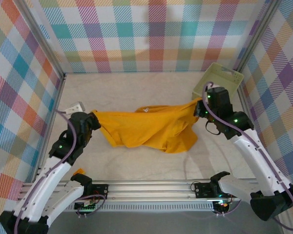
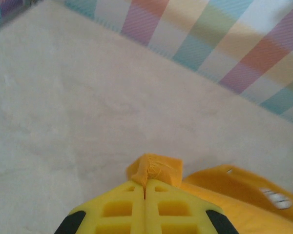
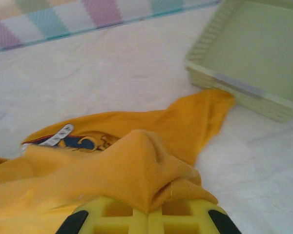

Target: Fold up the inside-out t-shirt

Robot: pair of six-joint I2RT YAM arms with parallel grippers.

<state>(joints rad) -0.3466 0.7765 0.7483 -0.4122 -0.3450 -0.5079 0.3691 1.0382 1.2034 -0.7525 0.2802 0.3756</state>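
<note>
The mustard-orange inside-out t-shirt is held up, stretched over the middle of the table between both arms. My left gripper is shut on its left end; in the left wrist view a small bunch of the t-shirt's cloth sticks out past the closed yellow fingers. My right gripper is shut on the right end, where a fold of the t-shirt bulges over the yellow fingertips. A small white neck label and a dark print show inside the collar. One orange tip reaches the basket.
A pale green plastic basket stands at the back right corner, just behind the right gripper; its wall is close in the right wrist view. A white object lies at the left wall. Checked walls enclose the table.
</note>
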